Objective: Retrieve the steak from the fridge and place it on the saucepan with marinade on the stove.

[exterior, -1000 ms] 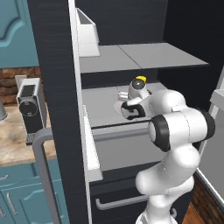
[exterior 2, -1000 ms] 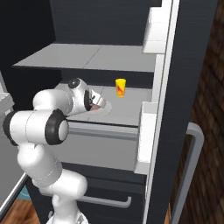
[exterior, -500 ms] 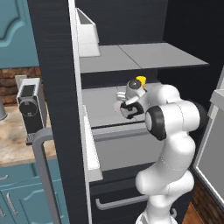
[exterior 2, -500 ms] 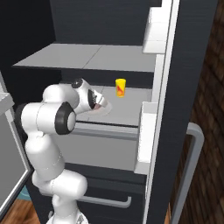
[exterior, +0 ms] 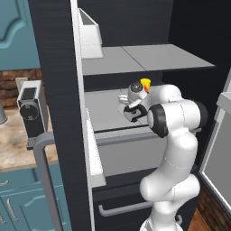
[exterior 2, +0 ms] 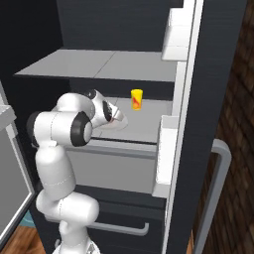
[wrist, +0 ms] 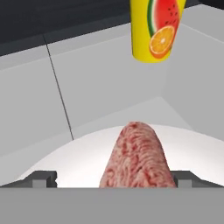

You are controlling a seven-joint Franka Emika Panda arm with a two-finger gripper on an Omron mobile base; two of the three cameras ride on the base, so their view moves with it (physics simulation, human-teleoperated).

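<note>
With the fridge [exterior 2: 208,74] open, I see my gripper [wrist: 111,178] low over the steak [wrist: 137,157], which lies on a white plate [wrist: 192,151] on the middle shelf [exterior 2: 149,121]. The fingers [wrist: 41,178] stand wide apart, one either side. A yellow carton [wrist: 154,28] stands behind.

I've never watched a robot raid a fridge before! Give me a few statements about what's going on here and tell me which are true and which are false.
1. The steak lies on a white plate. True.
2. The gripper is clamped shut on the steak. False: its fingertips stand wide apart, one on each side of the meat, not yet closed.
3. A yellow carton with fruit pictures stands upright behind the steak. True.
4. The carton sits on the plate. False: it stands on the grey shelf beyond the plate.
5. The fridge doors are closed. False: they are open, and the arm reaches inside.
</note>
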